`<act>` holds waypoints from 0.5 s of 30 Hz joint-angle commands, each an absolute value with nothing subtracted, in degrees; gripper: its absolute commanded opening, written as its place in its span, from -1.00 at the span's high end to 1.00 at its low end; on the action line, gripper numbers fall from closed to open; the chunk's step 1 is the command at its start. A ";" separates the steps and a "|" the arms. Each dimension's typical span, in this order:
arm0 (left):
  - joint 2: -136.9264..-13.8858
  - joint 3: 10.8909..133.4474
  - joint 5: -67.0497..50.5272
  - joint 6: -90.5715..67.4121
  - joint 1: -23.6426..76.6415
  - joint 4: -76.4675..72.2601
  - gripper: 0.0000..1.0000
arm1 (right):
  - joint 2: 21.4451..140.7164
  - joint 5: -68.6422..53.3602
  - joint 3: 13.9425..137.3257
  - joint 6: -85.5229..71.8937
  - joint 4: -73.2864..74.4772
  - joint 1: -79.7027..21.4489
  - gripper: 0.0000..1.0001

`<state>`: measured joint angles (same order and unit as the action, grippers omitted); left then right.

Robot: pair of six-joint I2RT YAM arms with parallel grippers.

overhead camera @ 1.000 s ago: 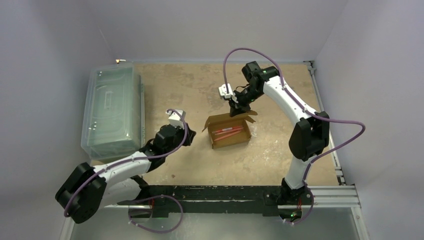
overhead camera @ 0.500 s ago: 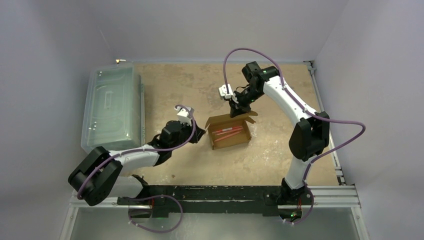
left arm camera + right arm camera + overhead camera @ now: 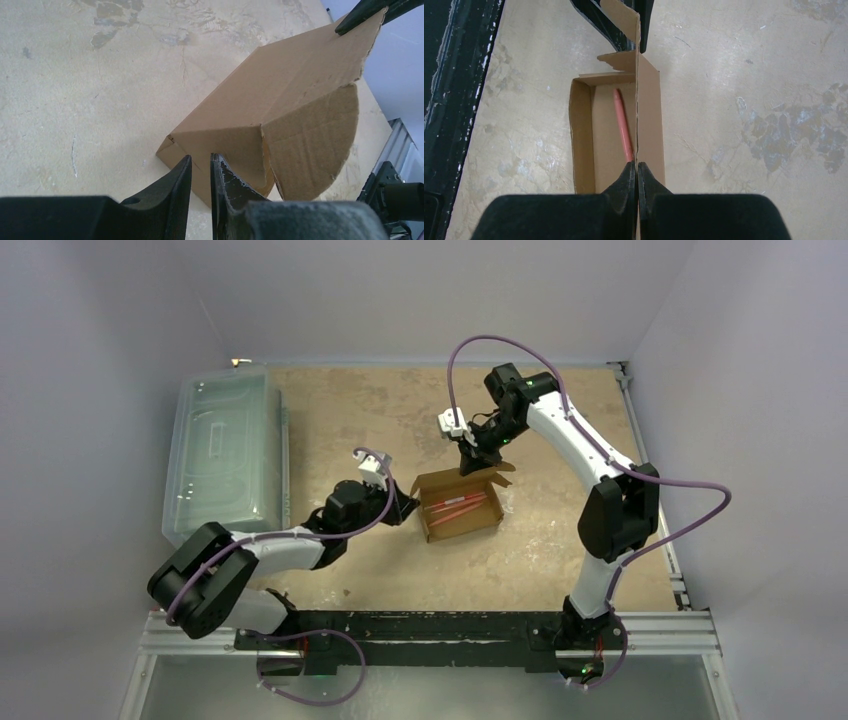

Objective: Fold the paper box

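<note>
Left gripper (image 3: pixel 200 172): fingers nearly together with a thin gap, nothing between them, just beside the box's left end.
Paper box (image 3: pixel 458 502): open-topped, mid-desk (image 3: pixel 400 410), red pens (image 3: pixel 623 125) inside.
Right gripper (image 3: pixel 637 172): pinching the box's upright far wall.
Clear plastic bin (image 3: pixel 225 460): far left.

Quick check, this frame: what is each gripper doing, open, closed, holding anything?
Left gripper: fingers nearly closed with a narrow gap, holding nothing, at the paper box corner.
Right gripper: closed on the paper box's upright back wall.
</note>
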<state>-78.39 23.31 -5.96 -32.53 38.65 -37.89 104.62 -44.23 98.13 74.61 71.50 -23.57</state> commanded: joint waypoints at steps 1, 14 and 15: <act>-79.89 24.36 -8.49 -35.41 38.68 -44.47 0.63 | 103.45 -46.92 99.69 75.23 72.76 -23.64 1.00; -81.27 22.02 -9.49 -36.76 38.68 -47.11 0.62 | 103.54 -46.71 98.65 77.02 74.10 -23.65 1.00; -81.15 21.75 -9.48 -36.80 38.67 -47.11 0.62 | 103.47 -46.75 98.35 77.41 74.22 -23.60 1.00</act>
